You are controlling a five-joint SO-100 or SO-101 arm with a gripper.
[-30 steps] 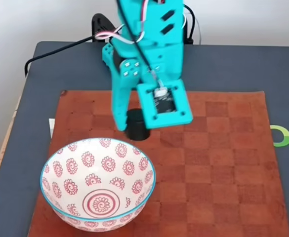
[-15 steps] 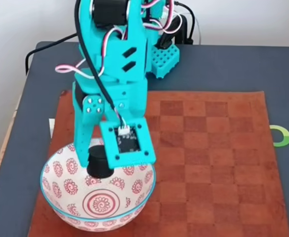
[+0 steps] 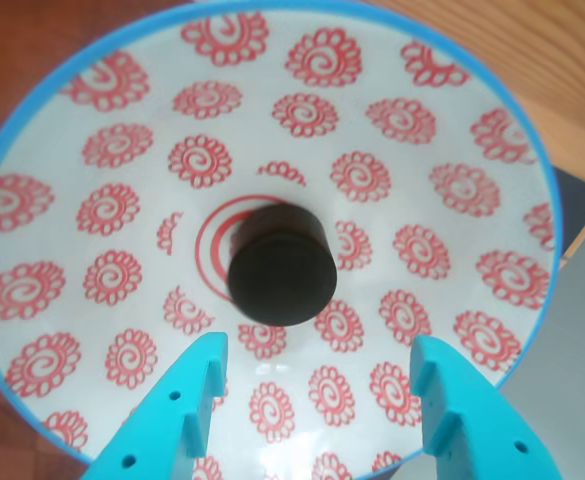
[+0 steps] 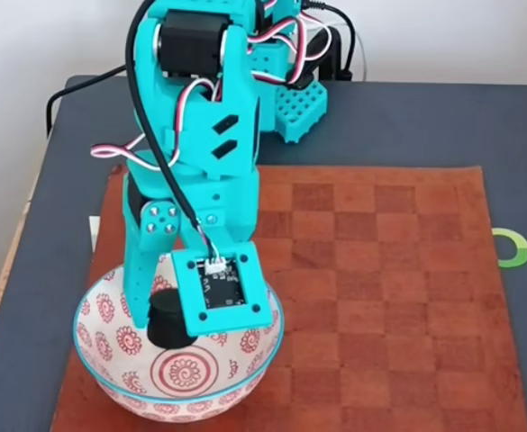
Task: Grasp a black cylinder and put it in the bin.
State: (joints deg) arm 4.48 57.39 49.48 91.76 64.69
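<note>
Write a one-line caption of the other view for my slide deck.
Open teal pincer above the black cylinder, which lies released in the bin.

Fixed view: the teal arm [image 4: 200, 162] hides the bin's [image 4: 110, 378] far rim and part of the black cylinder [image 4: 166, 326]. Other view: the bin's near rim and both fingers [image 3: 187, 410] are cut off by the bottom edge.

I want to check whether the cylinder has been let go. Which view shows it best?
The other view: the black cylinder shows whole against the bowl's inside, ahead of the open gripper, with gaps to both fingers. In the fixed view the cylinder is partly hidden by the arm, so contact is hard to judge.
</note>
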